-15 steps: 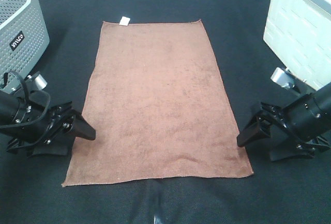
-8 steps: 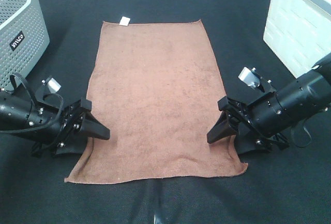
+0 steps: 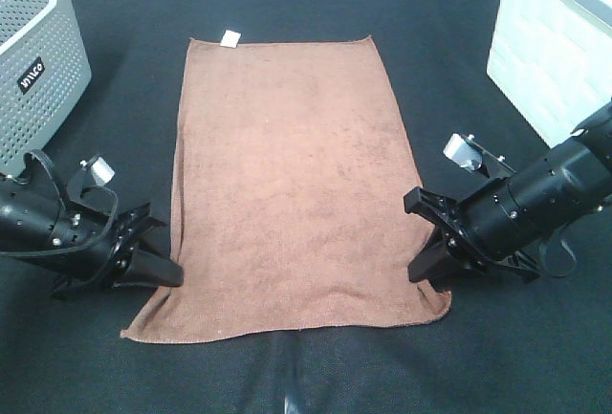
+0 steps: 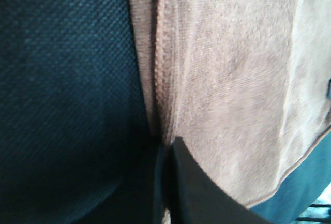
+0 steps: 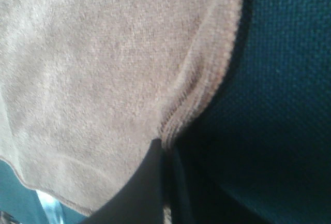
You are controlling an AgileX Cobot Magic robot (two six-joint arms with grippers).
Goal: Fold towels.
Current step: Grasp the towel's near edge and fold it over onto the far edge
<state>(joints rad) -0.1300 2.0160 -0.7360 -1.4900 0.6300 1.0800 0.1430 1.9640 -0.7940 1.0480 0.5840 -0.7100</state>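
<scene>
The reddish-brown towel lies flat on the black table, its white tag at the far left corner. My left gripper is low at the towel's left edge near the near corner. In the left wrist view the towel's hem bunches into the closed left gripper. My right gripper is at the right edge near the near corner. In the right wrist view the hem puckers into the shut right gripper.
A grey perforated basket stands at the far left. A white box stands at the far right. The table is covered with black fabric.
Both grippers moved in from beside the towel to its side edges, came down and closed on the hems. The towel's near corners are pulled slightly inward.
</scene>
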